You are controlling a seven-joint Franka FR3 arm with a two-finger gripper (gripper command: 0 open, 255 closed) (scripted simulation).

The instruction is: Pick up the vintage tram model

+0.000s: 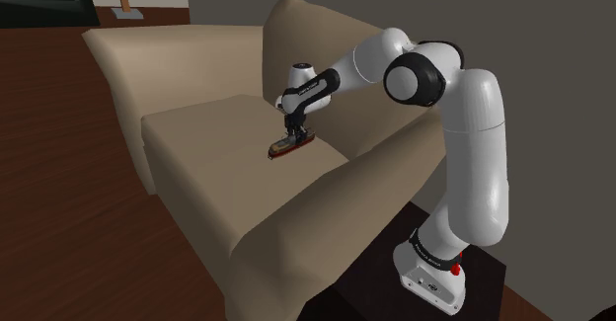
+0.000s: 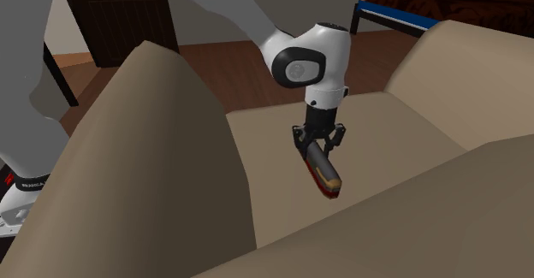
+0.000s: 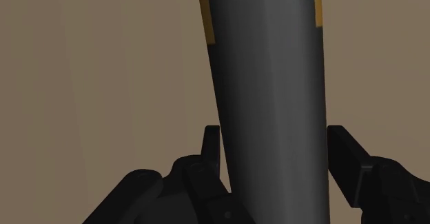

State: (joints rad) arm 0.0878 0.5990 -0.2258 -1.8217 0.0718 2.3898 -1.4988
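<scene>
One beige sofa point(image 1: 197, 62) takes up most of the scene, standing on a dark wooden floor point(image 1: 59, 220); its near arm is cut off by the lower edge of the second exterior view. White robot arm point(image 1: 474, 121) rises from its stand point(image 1: 380, 299), of which only a dark corner is visible at the shoulder view's lower right, and reaches over the sofa's arm to the seat cushion point(image 1: 217, 161). In the second exterior view the arm's base sits at the left edge, partly cropped. A dark cabinet point(image 2: 120, 20) stands beyond the sofa there, its top cut off. The vintage tram model point(image 1: 289, 146) lies on the seat cushion, near the cushion's back edge and roughly mid-width, well clear of both sofa arms. Its body shows a dark grey roof with a red and yellow band low along the side; finer detail cannot be made out. The gripper point(image 1: 296, 131) stands upright directly over it and hides the tram's middle in the shoulder view. In the wrist view the tram's grey roof runs between the fingers point(image 3: 212, 147), both ends out of frame, with orange strips just visible at its edges. Jaws are open, one on each long side of the tram, not yet clasping it. Whether the tram's underside is touching the cushion cannot be determined.
</scene>
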